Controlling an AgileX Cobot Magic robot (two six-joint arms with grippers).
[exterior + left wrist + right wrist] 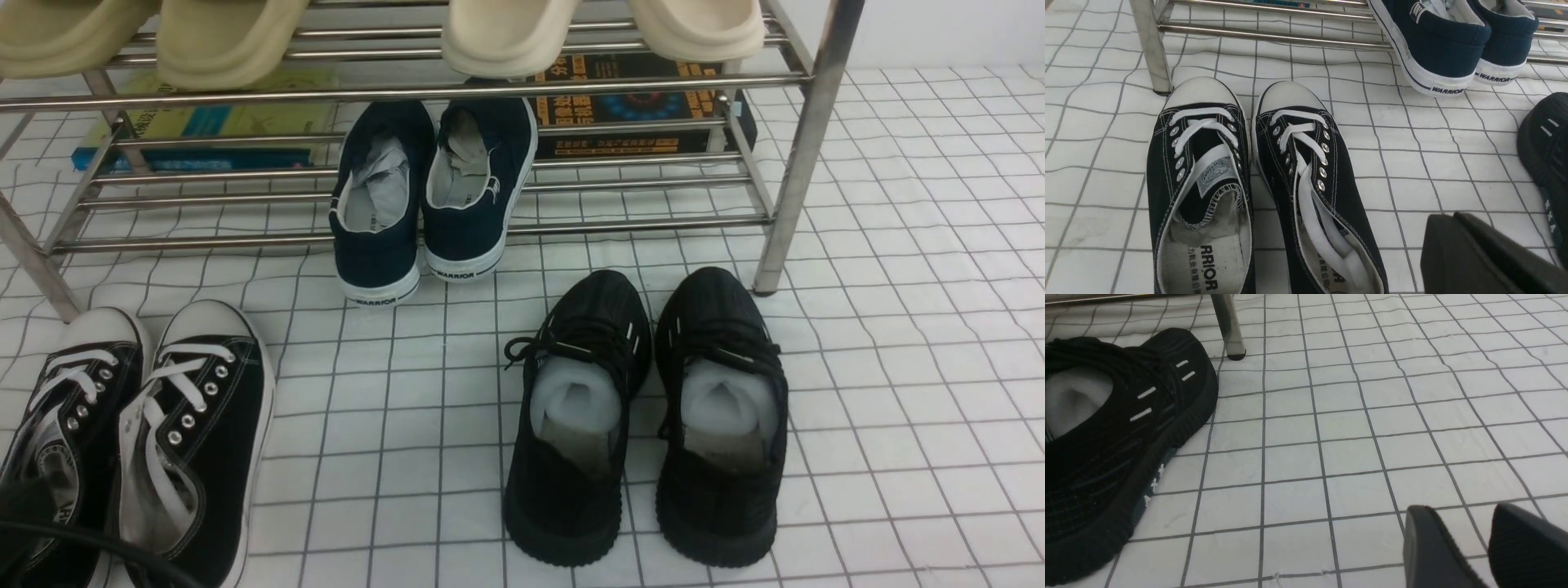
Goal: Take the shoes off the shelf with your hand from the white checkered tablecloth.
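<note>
- L claw [1455, 215]: clenched, tips tog. In L wrist view it's over the checkered cloth [1425, 163], btwn the canvas sneakers [1202, 163] & the blk knit pair.
- Blk cable [98, 539]: loops across bottom L corner of front view, in front of the canvas sneakers' heel end.
- Canvas sneakers (task's pr): on the cloth, off the rack, side by side, toes twd rack. Blk uppers, wht laces, wht toe caps, silver eyelets. Loose lace ends tucked inside the R shoe; the L one's tongue is folded in.
- Rack's L front leg [1152, 49]: just beside the L shoe's toe cap.
- R claw [1461, 514]: released, fingers a bit apart, over bare cloth. Knit sneakers are nr it, but apart.
- Knit sneakers [563, 490]: all blk, on cloth in front of rack's R half, toes twd rack, wht stuffing inside.
- Navy slip-ons [375, 253]: on rack's low tier, abt mid, heels out past the front bar, WARRIOR on both. Paper stuffed inside.
- Steel rack [653, 222]: thin bars, thicker legs, stands on cloth.
- Upper tier: olive clogs [220, 49] at L, cream clogs [506, 41] to their R.
- Behind, low: green/blue book [237, 114] at L, blk/orange box or book [637, 110] at R.
</note>
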